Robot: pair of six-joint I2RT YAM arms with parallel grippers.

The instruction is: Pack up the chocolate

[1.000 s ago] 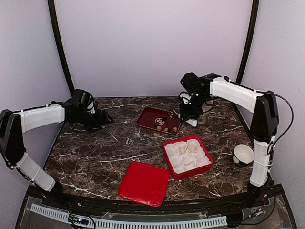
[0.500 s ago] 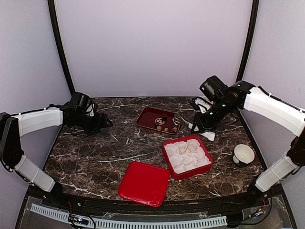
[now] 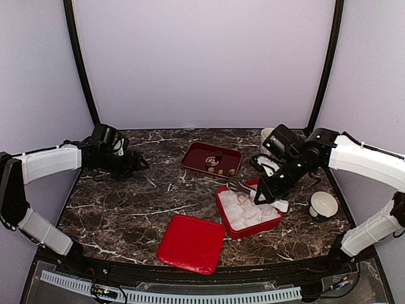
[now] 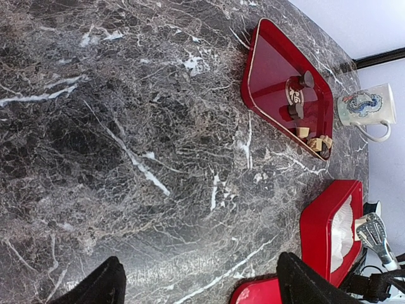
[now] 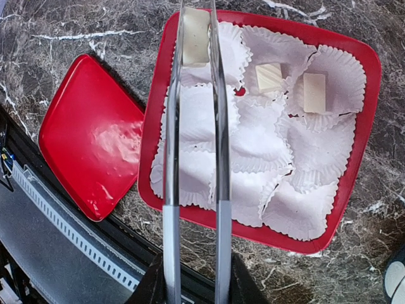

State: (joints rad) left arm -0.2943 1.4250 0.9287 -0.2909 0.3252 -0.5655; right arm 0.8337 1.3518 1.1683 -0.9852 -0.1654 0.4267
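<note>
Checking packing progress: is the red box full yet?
Not full: two cream chocolates sit in paper cups, the tongs pinch a third over another, other cups empty.

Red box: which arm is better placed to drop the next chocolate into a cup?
Right. The right claw is shut on the tongs, whose tips pinch a cream chocolate above a paper cup in the red box. The left claw is open, empty, over the marble table, away from the box.

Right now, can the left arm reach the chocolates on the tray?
Probably yes. The left gripper is open, only bare table lies between it and the tray of chocolates, and the right gripper holds tongs over the box.
</note>
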